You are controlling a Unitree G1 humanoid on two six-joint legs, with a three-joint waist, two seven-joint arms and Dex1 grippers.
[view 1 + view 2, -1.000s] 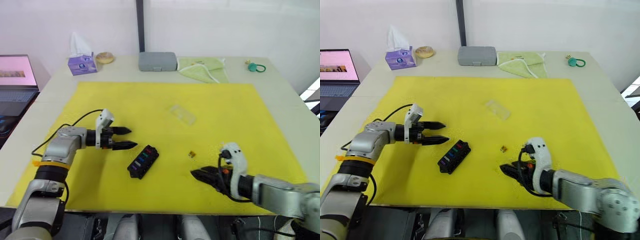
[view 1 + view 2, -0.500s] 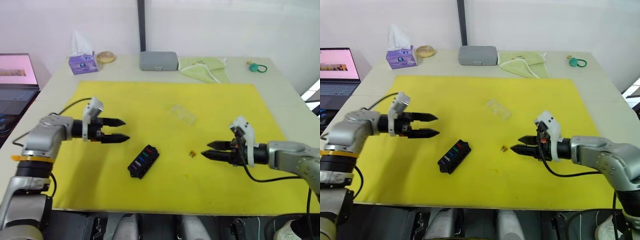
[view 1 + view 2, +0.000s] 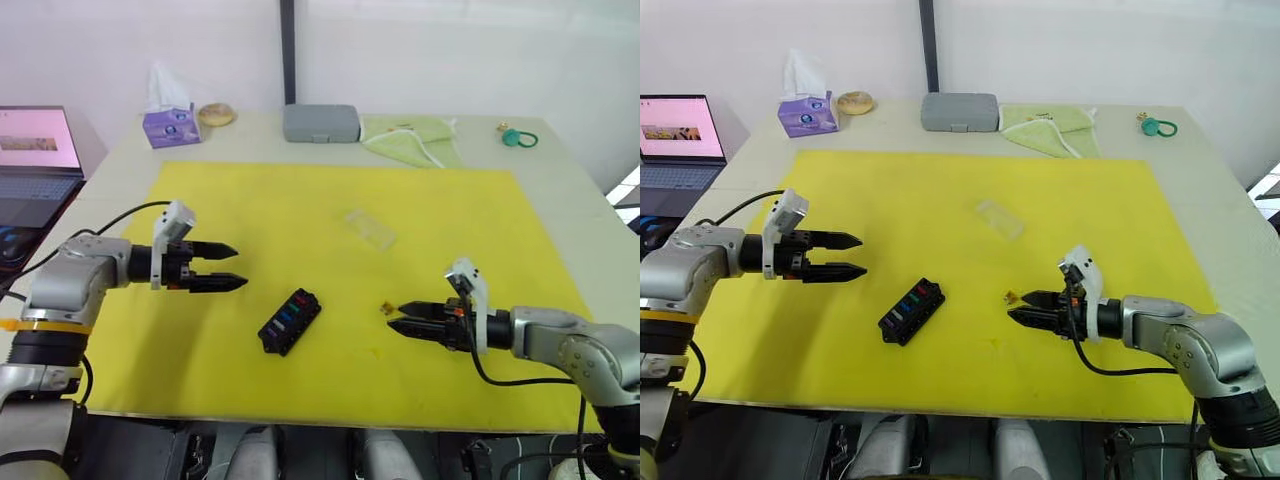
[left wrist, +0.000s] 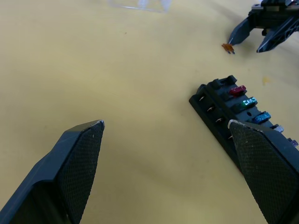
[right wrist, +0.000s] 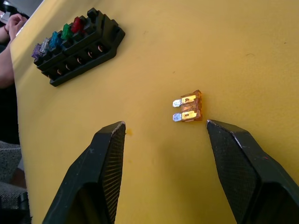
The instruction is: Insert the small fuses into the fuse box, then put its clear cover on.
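Right gripper (image 3: 1025, 308): my two black fingers stand wide apart and hold nothing. The orange fuse (image 5: 189, 107) lies flat on the yellow mat (image 3: 300, 210), just ahead of my tips and between their lines.

Left gripper (image 3: 228, 267): spread open too, empty, hovering beside the fuse box (image 3: 911, 311) but apart from it.

Fuse box: black ribbed plastic block, lying slantwise near the mat's front edge. Five fuses sit in one row: red, green, teal, grey, purple. The orange one's slot is, by my judgement, the one left to fill.

Orange fuse: translucent amber chip, flat, with two bright metal blades pointing toward the box. Thin and slick; likely to skate on the mat if nudged.

Cover (image 3: 369, 229): clear glinting shell, well apart, farther up the mat.

Step in hand, as I judge it: pick up the orange fuse. I should bring my tips low to either side of the plastic body, not the blades, and close squarely so it neither pivots nor flips. The blades must stay free for seating. My pads are cross-hatched, which should help the hold.

Also on the table (image 3: 560, 170): grey case (image 3: 320, 123), green cloth (image 3: 410, 134), tissue box (image 3: 164, 127), laptop (image 3: 32, 150).
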